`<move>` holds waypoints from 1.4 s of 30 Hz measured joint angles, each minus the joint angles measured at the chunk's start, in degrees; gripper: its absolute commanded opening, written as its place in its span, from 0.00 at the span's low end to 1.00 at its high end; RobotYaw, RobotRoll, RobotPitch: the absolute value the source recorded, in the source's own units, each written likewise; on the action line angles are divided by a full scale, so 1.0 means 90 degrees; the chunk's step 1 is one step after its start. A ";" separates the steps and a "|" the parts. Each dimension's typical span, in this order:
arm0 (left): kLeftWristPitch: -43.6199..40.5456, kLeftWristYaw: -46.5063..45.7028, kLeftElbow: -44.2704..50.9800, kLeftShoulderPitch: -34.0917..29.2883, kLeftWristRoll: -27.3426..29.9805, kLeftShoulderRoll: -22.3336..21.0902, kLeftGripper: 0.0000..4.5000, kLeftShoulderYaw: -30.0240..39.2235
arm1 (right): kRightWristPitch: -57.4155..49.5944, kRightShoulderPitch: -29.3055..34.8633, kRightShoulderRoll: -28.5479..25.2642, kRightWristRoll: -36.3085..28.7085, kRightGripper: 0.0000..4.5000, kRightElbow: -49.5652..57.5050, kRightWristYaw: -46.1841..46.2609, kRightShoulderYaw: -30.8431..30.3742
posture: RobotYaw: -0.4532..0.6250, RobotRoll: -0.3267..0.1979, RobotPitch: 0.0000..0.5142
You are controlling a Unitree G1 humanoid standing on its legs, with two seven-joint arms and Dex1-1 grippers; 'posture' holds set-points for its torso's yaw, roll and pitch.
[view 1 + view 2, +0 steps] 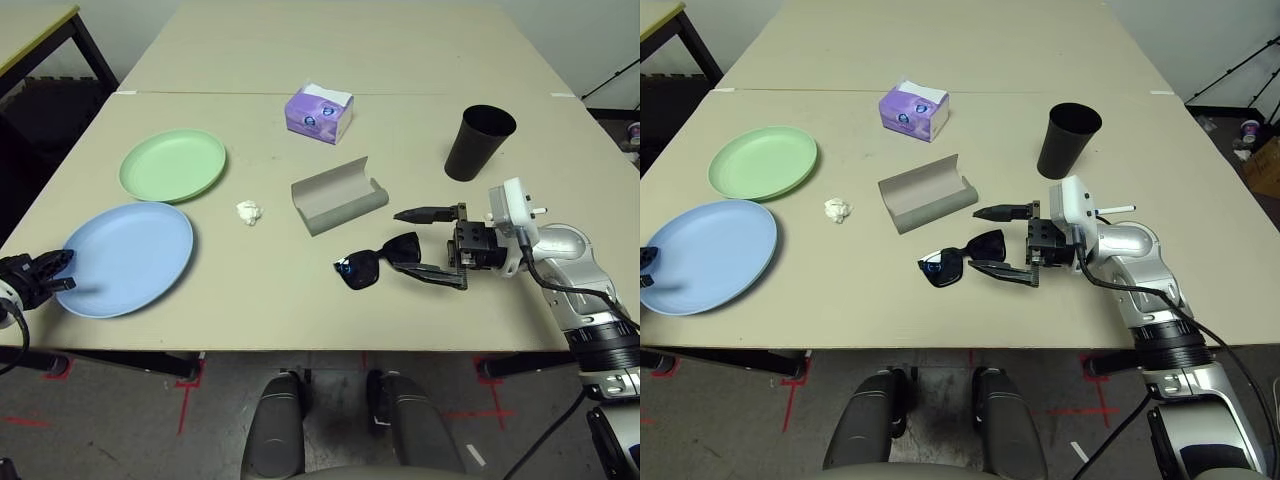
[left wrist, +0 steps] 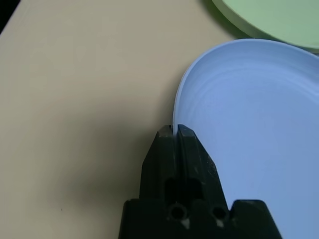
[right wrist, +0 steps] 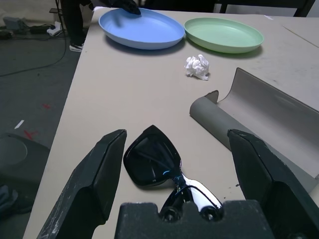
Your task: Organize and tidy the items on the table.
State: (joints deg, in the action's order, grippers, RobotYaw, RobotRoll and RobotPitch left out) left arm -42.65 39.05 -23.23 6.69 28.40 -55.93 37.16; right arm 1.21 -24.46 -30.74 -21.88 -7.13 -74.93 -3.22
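Pinched at its near-left rim by the left end effector (image 2: pixel 175 132), fingers closed narrow on the thin edge: the light blue plate (image 1: pixel 130 255), at the left front of the worktop (image 1: pixel 300 310), probably gripped there for stacking with the light green plate (image 1: pixel 172 163) just behind it, rims almost touching. Spread wide and lying level, pointing left: the right end effector (image 1: pixel 425 243), one finger on each side of the black sunglasses (image 1: pixel 380 262), apparently lined up for a grasp but holding nothing. Open and waiting just behind the sunglasses: the grey glasses case (image 1: pixel 338 194), likely their destination. Between case and plates: a crumpled white tissue (image 1: pixel 248 211), lying clear of everything. Further back: a purple tissue pack (image 1: pixel 319 113), and to the right the black tapered cup (image 1: pixel 479 142), upright behind the right arm. Nothing blocking the short path from sunglasses to case; plates well apart from that work.
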 measured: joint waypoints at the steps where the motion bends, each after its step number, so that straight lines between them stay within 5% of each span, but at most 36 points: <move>1: -0.0072 0.0058 -0.0011 -0.0079 0.0046 -0.0043 0.00 0.0047 | 0.0004 -0.0003 0.0001 0.0002 1.00 -0.0003 0.0000 -0.0001 | 0.43 0.62 0.32; 14: -0.1257 0.0405 0.0635 -0.0431 0.0896 -0.0108 0.00 0.1138 | 0.0046 -0.0012 -0.0005 0.0011 1.00 -0.0034 -0.0014 -0.0002 | 0.44 0.62 0.31; 19: -0.1370 0.0019 0.0754 0.0499 0.0966 -0.0184 0.00 0.1173 | 0.0107 -0.0128 0.0004 0.0017 1.00 -0.0157 -0.0028 -0.0048 | 0.46 0.62 0.30; 24: -0.1016 -0.0282 0.0149 0.1885 0.0765 -0.0171 0.00 0.0390 | 0.0178 -0.0247 0.0087 0.0043 1.00 -0.0256 -0.0047 -0.0099 | 0.45 0.62 0.30; 31: 0.0951 -0.1413 -0.2161 0.4055 -0.0351 0.0441 0.00 -0.0735 | 0.0218 -0.0241 0.0115 0.0060 1.00 -0.0267 -0.0045 -0.0117 | 0.43 0.62 0.30; 42: 0.2549 -0.2397 -0.4333 0.5488 -0.0940 0.0884 0.00 -0.1033 | 0.0213 -0.0190 0.0046 0.0058 1.00 -0.0203 0.0011 -0.0107 | 0.42 0.62 0.30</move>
State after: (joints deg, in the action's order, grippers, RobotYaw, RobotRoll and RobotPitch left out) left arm -19.71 17.48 -62.23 56.08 19.94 -47.97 27.86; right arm 3.12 -26.17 -30.33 -21.35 -8.96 -74.84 -4.18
